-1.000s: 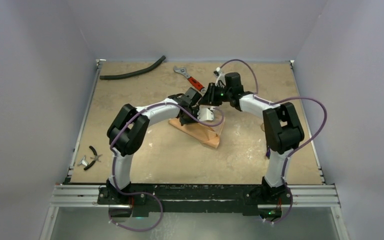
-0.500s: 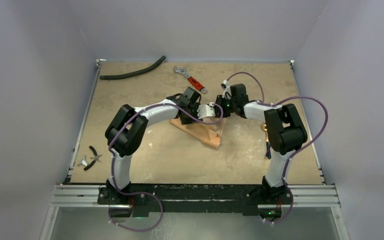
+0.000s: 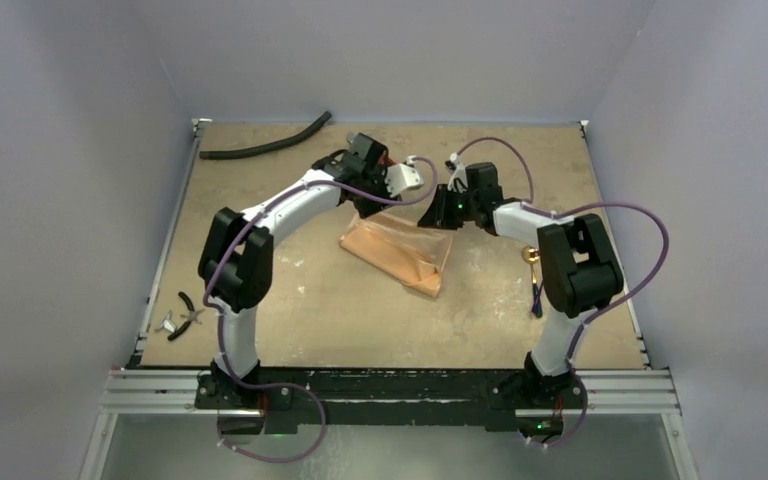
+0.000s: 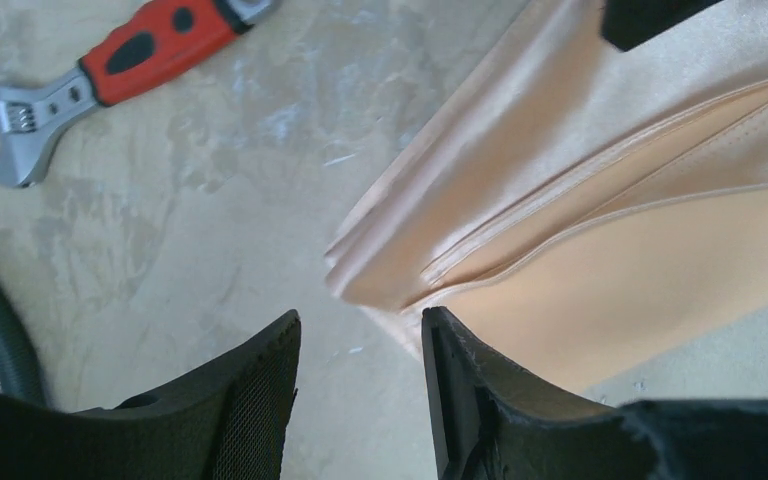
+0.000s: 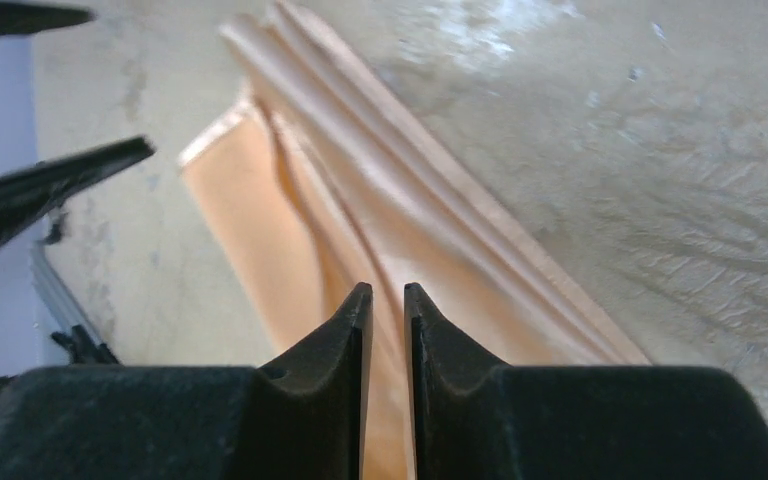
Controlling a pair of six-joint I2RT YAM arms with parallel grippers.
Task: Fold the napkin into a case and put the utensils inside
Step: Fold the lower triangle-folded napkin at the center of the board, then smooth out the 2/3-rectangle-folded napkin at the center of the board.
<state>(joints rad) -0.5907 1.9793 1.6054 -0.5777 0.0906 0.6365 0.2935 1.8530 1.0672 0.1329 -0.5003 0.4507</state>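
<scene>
The peach-orange napkin [image 3: 397, 252] lies folded into a long layered case in the middle of the table. My left gripper [image 4: 360, 325] is open just off its far corner [image 4: 365, 285], with bare table between the fingers. In the top view the left gripper [image 3: 372, 203] sits behind the cloth. My right gripper [image 5: 388, 290] hovers over the napkin [image 5: 360, 230] with only a narrow gap between its jaws, and cloth shows through that gap. In the top view the right gripper [image 3: 438, 212] is at the napkin's far right end. The gold and purple utensils [image 3: 533, 258] lie by the right arm, partly hidden.
A red-handled wrench [image 4: 110, 70] lies on the table behind the napkin. A black hose [image 3: 265, 147] curves along the far left. Pliers [image 3: 186, 315] rest at the left edge. Low rails border the table on both sides.
My left gripper opened, let go of the napkin and drew back toward the far side. My right gripper shifted right and lower over the cloth as its jaws narrowed.
</scene>
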